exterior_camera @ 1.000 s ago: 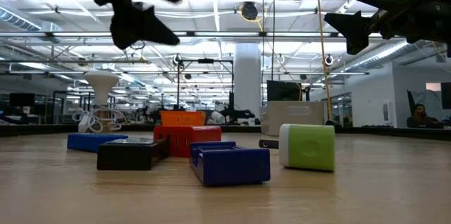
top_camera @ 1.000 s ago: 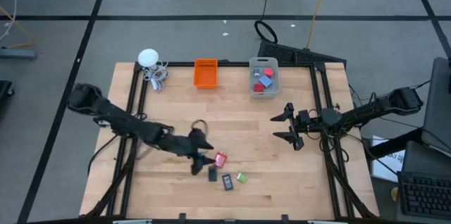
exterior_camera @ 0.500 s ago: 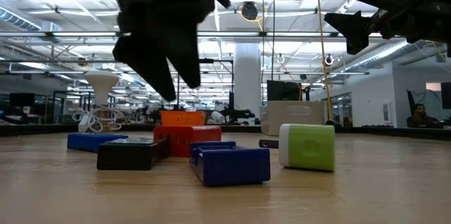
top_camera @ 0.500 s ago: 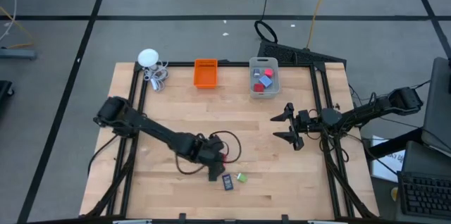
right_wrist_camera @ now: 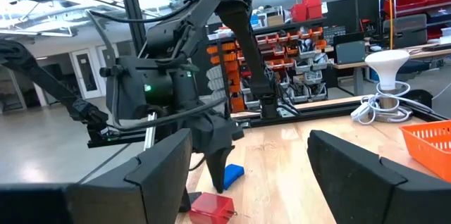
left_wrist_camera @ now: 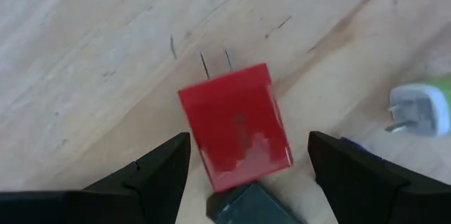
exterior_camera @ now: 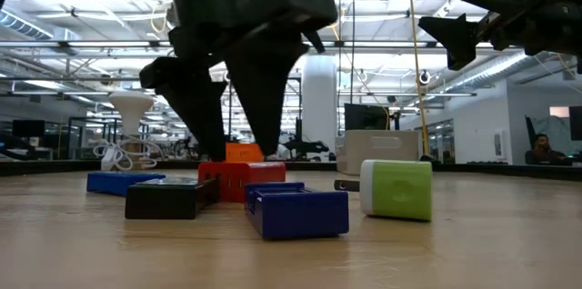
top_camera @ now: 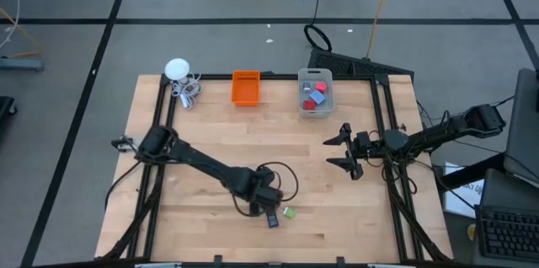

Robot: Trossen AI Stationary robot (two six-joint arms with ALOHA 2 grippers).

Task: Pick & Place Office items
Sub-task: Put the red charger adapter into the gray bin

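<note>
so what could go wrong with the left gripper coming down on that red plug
1. The left gripper is open astride the red plug, but a black piece touches the plug's near edge; closing could pinch or drag both.
2. The blue piece and green plug lie close by, so the fingers may knock them.
3. The red plug sits skewed between the fingers, so it might twist or slip as they close.

Two bins stand by the table's (top_camera: 337,217) far edge: one orange bin (top_camera: 245,88), one clear grey bin (top_camera: 315,93); two arms.
</note>
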